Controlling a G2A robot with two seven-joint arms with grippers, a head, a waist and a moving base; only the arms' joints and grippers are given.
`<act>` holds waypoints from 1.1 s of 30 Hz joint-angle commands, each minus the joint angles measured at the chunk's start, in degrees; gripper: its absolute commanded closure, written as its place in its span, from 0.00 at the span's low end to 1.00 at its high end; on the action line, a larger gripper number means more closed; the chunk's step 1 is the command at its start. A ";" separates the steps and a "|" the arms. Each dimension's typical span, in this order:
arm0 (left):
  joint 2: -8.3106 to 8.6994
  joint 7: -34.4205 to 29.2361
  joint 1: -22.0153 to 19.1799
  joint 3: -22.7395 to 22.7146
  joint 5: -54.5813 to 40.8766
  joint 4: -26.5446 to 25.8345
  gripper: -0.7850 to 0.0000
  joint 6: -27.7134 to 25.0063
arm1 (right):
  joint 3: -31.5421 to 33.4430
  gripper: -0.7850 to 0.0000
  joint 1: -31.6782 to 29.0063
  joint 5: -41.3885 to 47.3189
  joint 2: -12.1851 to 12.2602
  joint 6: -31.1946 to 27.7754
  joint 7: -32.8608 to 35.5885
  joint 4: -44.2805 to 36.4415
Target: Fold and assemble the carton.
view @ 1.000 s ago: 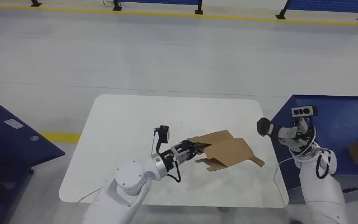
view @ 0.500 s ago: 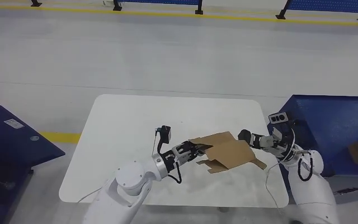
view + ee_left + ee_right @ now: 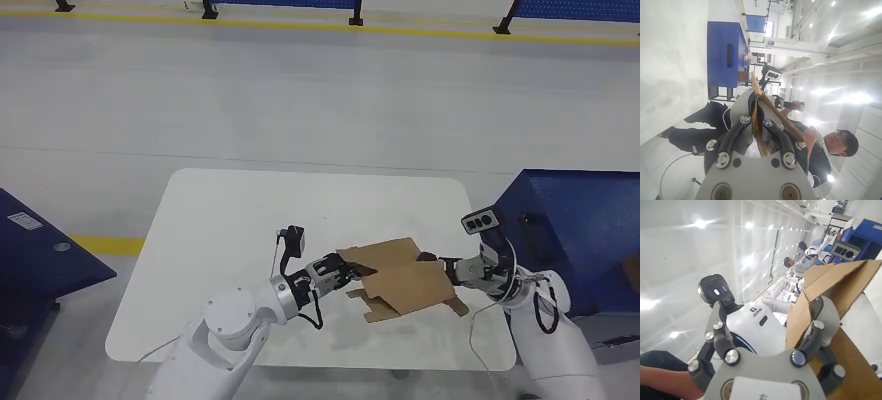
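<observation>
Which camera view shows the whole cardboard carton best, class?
The top view: the carton shows in full outline against the white table. The left wrist view shows an edge pinched in the left gripper; the right wrist view shows flaps beside one finger of the open right gripper.

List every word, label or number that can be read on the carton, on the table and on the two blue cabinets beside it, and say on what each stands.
On the carton: plain brown board, no print shows.
On the table: no print shows.
On the blue cabinet at the left arm's side: a white label, too small to read.
On the blue cabinet at the right arm's side: no print shows.
So no text here can be quoted.
</observation>
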 commanded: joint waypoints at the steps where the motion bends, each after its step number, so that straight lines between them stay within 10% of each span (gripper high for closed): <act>1: 0.00 0.08 0.05 0.00 -0.22 0.10 1.00 0.15 | -0.49 0.00 -0.20 -0.04 0.48 -0.16 0.00 -0.51; 24: -0.09 -1.21 0.02 3.49 0.45 0.95 1.00 3.49 | -4.00 0.06 0.58 2.50 2.49 -3.14 0.00 1.07; 33: -0.12 -0.52 -0.22 3.35 -0.34 1.45 1.00 4.06 | -5.42 0.25 0.92 0.74 2.96 -1.01 0.00 1.83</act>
